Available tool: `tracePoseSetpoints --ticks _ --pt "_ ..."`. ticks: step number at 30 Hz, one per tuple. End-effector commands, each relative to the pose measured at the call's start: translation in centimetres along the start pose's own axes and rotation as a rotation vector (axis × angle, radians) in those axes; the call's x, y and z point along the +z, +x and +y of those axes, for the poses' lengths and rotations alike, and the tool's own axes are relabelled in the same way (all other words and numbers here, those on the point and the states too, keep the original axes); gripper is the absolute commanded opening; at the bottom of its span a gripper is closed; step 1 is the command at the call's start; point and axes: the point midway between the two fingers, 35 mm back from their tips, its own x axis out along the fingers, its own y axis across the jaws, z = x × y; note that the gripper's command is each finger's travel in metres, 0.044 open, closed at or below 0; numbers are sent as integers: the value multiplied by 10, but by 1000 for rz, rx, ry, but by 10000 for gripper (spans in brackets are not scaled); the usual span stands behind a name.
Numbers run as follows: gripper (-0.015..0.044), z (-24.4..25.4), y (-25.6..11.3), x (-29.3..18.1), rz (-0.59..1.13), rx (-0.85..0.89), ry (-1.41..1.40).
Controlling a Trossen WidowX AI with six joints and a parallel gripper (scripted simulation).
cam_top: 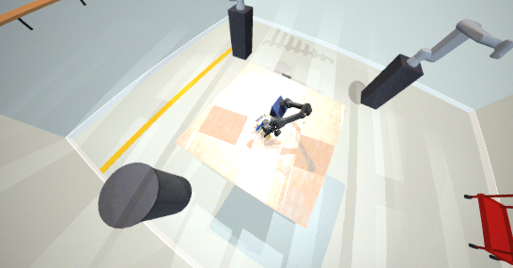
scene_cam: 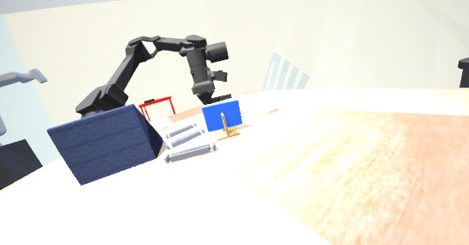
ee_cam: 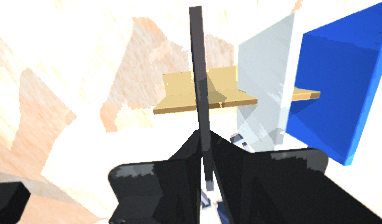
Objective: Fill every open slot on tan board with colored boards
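My black two-finger pincer [scene_cam: 207, 102] [ee_cam: 206, 145] is pinched on a thin dark-grey rectangular board [scene_cam: 221, 98] [ee_cam: 198, 60], upright and crosswise over the standing tan board [scene_cam: 225, 124] [ee_cam: 212, 100]; can't tell whether the notch meets a slot. The flat pale-grey board [ee_cam: 264, 82] and bright-blue rectangular board [scene_cam: 222, 115] [ee_cam: 334, 85] stand crosswise on the tan one, side by side and apart. Three long grey holders [scene_cam: 190, 152] lie beside it on the pale wooden tabletop [cam_top: 223, 124] [scene_cam: 365, 152].

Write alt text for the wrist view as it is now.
Black two-fingered gripper grips a thin, upright, dark-grey board, which crosses over a tan slotted board. To the right, a pale-grey board and a bright blue board stand crosswise to the tan one.
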Motion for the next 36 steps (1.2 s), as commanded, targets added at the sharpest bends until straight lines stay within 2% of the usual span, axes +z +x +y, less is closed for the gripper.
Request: tracePoseSetpoints --ticks 1,21,27,36 --pt "0 0 4 0 0 6 5" --pt "0 0 10 0 1 1 1" --pt "157 0 10 0 1 1 1" --pt "167 0 10 0 1 1 1"
